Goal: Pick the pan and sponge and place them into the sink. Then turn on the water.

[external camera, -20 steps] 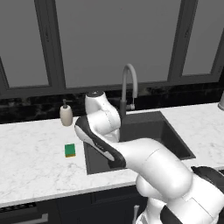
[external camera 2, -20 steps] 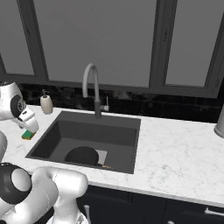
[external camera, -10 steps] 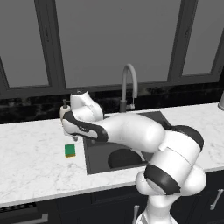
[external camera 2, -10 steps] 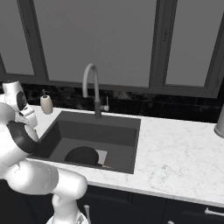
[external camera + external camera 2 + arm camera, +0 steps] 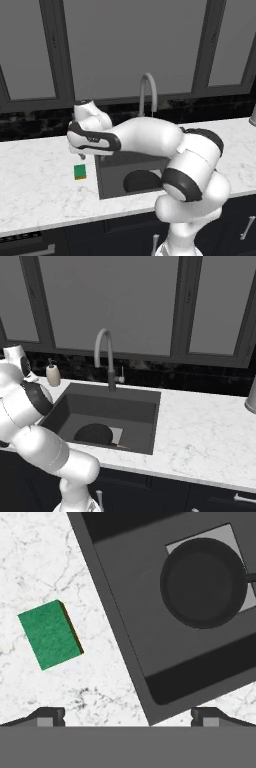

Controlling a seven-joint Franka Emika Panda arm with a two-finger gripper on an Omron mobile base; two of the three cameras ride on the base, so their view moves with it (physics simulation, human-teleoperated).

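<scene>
The green sponge (image 5: 50, 634) with its yellow layer lies flat on the white marble counter, left of the sink (image 5: 131, 619). It also shows on the counter, sponge (image 5: 80, 171). The black pan (image 5: 204, 583) rests in the basin over the light grey patch; pan (image 5: 141, 181), pan (image 5: 93, 433). My gripper (image 5: 128, 717) is open and holds nothing; its fingertips (image 5: 47, 716) stand wide apart. It hovers over the sink's left rim, gripper (image 5: 80, 154), just above and behind the sponge. The grey gooseneck faucet (image 5: 103, 353) gives no water.
A beige soap dispenser (image 5: 52, 374) stands at the back left of the sink. My arm arches over the basin (image 5: 150, 137). A grey metal object (image 5: 251, 396) sits at the counter's far right. Dark windows rise behind the counter.
The arm has swung left from over the sink, and the hand now hangs by the sink's left rim near the sponge. Pan and sponge have not moved.
</scene>
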